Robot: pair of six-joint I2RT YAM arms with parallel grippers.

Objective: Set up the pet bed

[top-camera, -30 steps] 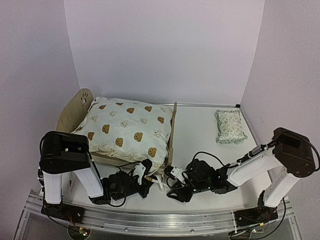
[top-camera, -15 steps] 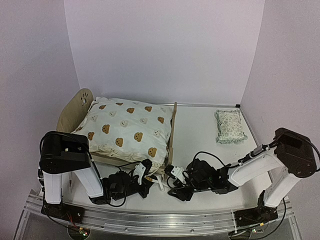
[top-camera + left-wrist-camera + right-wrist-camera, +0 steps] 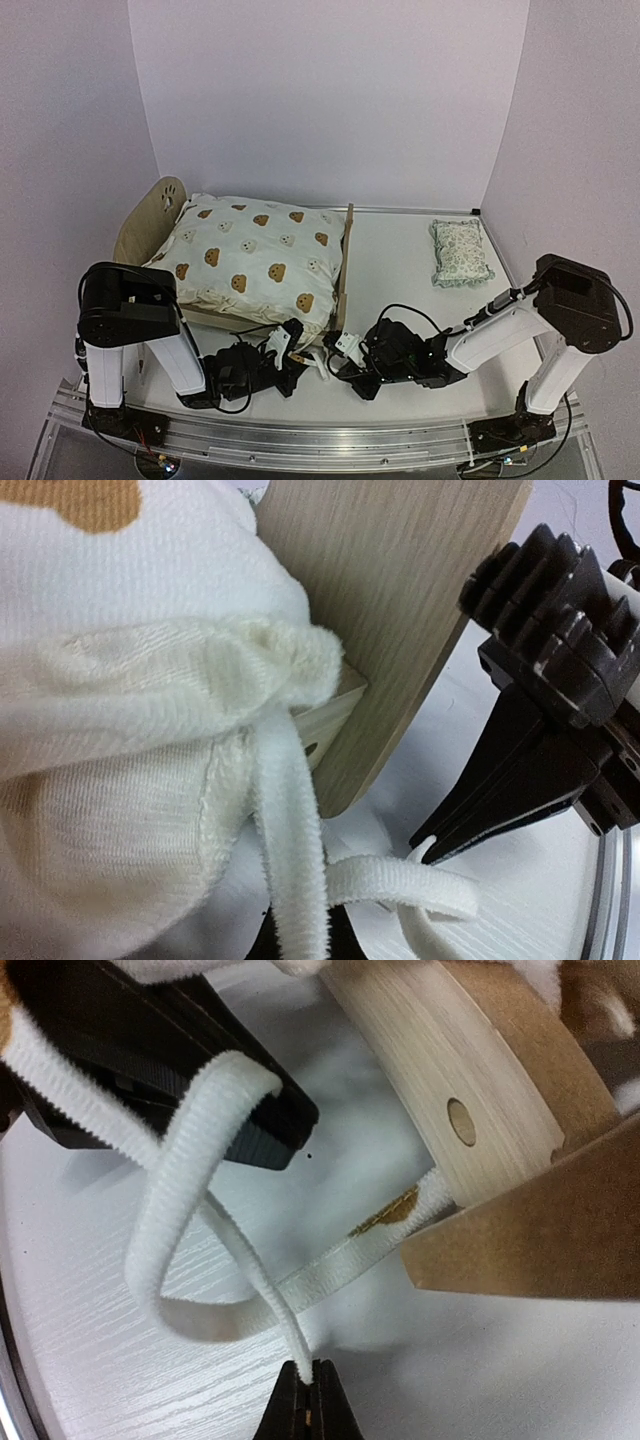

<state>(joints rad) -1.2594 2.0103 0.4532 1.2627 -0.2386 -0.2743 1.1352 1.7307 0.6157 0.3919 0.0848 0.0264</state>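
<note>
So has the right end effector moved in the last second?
Yes. The right end effector has moved only slightly, and has now shut on the white strap.

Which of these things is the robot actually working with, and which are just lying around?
In use: bed, quilt, strap held by left fingers and right fingers.
Lying about: pillow, untouched, far right.
</note>
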